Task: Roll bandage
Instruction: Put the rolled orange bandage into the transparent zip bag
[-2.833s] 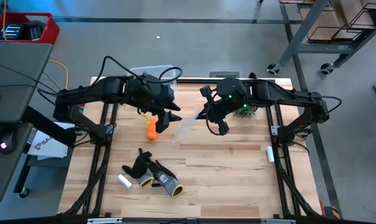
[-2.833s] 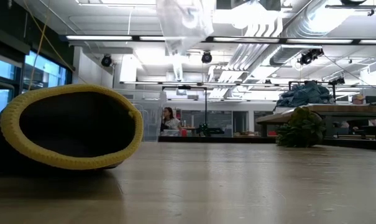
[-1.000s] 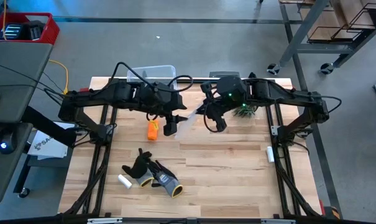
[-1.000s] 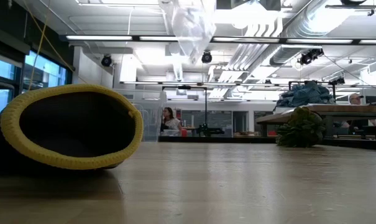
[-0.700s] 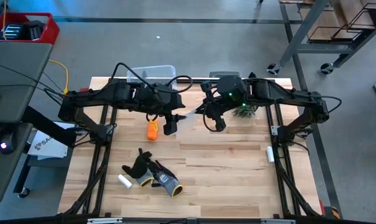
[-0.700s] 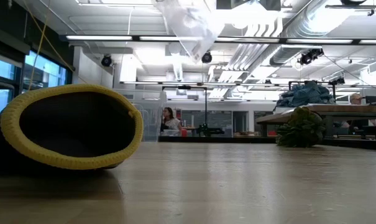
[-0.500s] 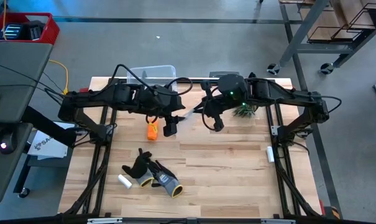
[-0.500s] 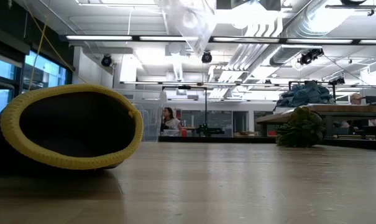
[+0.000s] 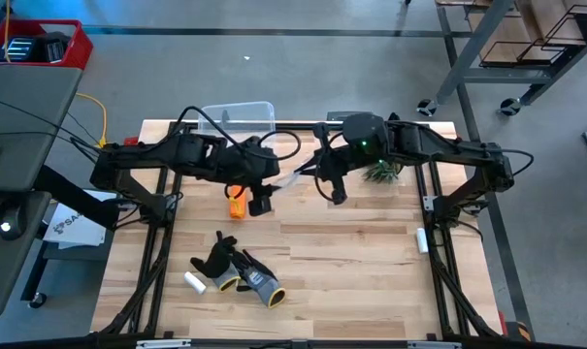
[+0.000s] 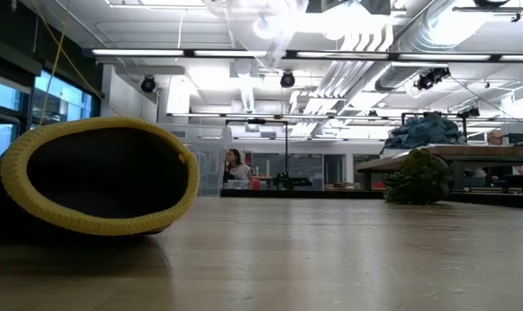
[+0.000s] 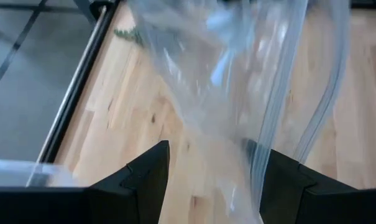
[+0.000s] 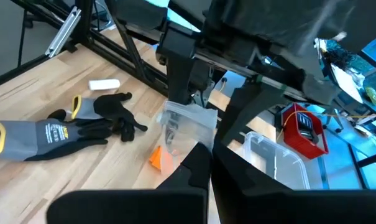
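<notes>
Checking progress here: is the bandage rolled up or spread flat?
Rolled, apparently: the bandage is a small white roll, no long strip showing.

The table (image 9: 351,252) is made of light wooden boards with a dark frame around it. An orange object (image 9: 237,202) is lying on the wood toward the left side. Nearer the front, a pair of black, grey and yellow gloves (image 9: 240,270) is lying in a bunch. A small white cylinder (image 9: 194,283) is sitting just beside the gloves. A little green plant (image 9: 381,173) is resting far back on the right. A clear plastic box (image 9: 238,114) is sitting at the back edge.
</notes>
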You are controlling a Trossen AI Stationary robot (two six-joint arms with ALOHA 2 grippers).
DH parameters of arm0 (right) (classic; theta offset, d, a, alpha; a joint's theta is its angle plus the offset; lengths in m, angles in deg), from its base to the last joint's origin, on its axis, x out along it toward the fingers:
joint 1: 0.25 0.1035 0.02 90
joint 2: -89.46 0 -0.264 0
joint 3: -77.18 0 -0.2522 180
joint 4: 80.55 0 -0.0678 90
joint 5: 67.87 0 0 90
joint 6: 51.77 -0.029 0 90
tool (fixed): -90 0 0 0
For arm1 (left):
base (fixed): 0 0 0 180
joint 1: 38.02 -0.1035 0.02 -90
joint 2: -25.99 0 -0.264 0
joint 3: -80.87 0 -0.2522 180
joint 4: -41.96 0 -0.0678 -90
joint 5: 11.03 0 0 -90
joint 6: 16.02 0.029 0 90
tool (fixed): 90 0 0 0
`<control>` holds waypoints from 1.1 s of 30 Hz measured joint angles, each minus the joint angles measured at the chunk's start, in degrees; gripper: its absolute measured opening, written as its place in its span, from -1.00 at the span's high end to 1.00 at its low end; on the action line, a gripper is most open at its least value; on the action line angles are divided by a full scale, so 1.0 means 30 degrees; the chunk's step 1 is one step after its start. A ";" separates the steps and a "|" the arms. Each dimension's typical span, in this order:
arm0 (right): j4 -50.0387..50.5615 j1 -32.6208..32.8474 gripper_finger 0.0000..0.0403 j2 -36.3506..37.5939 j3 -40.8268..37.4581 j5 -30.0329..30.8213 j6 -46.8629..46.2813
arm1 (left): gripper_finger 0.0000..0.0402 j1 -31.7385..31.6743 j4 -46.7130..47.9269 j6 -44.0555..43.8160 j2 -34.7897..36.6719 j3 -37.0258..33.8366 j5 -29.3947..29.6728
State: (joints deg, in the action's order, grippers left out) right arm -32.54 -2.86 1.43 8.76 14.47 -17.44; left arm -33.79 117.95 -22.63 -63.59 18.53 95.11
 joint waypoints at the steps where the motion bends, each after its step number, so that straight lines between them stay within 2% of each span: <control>1: -0.0116 0.0000 1.00 0.0000 0.0000 0.0007 -0.0007 | 0.02 0.0000 0.0212 -0.0145 0.0000 0.0000 -0.0058; 18: -0.0922 -0.0108 1.00 0.0087 0.0000 0.0394 -0.0830 | 0.04 0.0115 0.2270 -0.0996 0.0007 0.0000 -0.0089; 22: -0.0922 -0.0138 1.00 0.0102 0.0000 0.0408 -0.0962 | 0.30 0.0131 0.2359 -0.1254 0.0004 0.0000 0.0132; 27: -0.0929 -0.0138 1.00 0.0109 0.0000 0.0422 -0.1012 | 0.89 0.0131 0.2384 -0.1259 0.0004 0.0000 0.0450; 30: -0.1003 -0.0105 1.00 0.0109 0.0000 0.1075 -0.2490 | 0.95 0.0117 0.2415 -0.1276 0.0000 0.0000 0.0459; 33: -0.1293 -0.0067 1.00 0.0109 0.0000 0.3622 -0.6671 | 0.99 0.0117 0.2543 -0.1292 0.0007 0.0000 0.0536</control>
State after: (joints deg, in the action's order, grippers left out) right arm -36.42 -3.06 1.76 8.76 25.34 -37.46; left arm -33.44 125.58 -26.51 -63.57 18.53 96.72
